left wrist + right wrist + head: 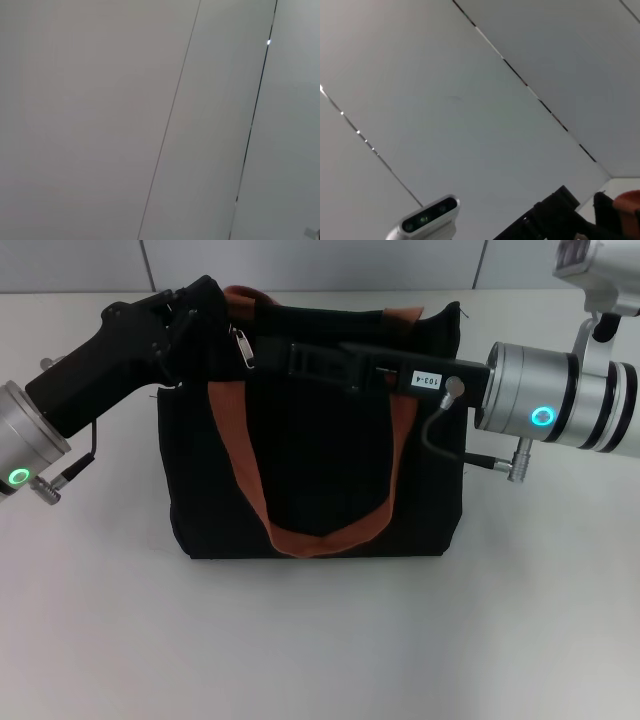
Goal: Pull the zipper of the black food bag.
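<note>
The black food bag (pixel 320 470) stands upright at the table's middle in the head view, its rust-brown straps hanging down its front. The zipper's small silver pull tab (pixel 243 347) hangs at the bag's top edge, near its left end. My left gripper (pixel 210 312) comes in from the left and rests against the bag's top left corner, just left of the tab. My right gripper (pixel 278 353) reaches in from the right, lying along the bag's top edge, with its tip just right of the tab. Both black grippers blend into the black fabric.
White table surface (pixel 320 640) lies open in front of and beside the bag. A panelled wall (pixel 100 100) fills the left wrist view. The right wrist view shows wall panels, the left arm's wrist camera (pixel 427 217) and a bit of brown strap (pixel 627 200).
</note>
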Controlling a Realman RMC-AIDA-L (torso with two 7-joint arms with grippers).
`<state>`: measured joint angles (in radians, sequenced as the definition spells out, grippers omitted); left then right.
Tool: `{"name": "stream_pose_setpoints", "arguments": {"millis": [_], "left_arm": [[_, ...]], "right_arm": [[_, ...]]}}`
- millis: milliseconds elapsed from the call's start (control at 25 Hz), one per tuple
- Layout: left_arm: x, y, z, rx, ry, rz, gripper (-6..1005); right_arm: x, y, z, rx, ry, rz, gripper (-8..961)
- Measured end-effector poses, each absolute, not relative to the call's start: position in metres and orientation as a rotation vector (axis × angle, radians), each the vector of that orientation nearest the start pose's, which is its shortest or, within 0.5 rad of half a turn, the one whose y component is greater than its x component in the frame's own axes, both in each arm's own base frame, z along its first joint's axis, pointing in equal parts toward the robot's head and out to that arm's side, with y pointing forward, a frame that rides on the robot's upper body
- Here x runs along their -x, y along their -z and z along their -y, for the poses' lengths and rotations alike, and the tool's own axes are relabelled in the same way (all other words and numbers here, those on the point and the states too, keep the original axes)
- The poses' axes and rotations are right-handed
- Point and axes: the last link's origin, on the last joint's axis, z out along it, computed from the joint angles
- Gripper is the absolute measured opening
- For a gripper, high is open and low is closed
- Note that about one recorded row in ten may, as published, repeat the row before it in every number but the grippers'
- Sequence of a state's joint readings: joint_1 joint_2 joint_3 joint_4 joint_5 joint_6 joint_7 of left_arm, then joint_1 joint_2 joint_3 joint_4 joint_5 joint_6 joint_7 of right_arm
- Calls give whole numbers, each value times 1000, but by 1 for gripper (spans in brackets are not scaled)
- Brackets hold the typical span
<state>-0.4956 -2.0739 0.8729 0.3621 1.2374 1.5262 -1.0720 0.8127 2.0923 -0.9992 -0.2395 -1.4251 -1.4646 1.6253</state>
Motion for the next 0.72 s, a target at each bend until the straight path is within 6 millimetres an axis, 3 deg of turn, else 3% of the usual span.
{"name": "stream_pose_setpoints", "arguments": {"millis": [360,720], "left_arm": [[242,-4,-336,2230,1312,538,31],[241,-2,-335,2236,1312,537,31]], "right_arm": [[-154,65,-365,2665,-1259,-1290,464],[-148,71,-372,2682,-1188,-1268,465]]}}
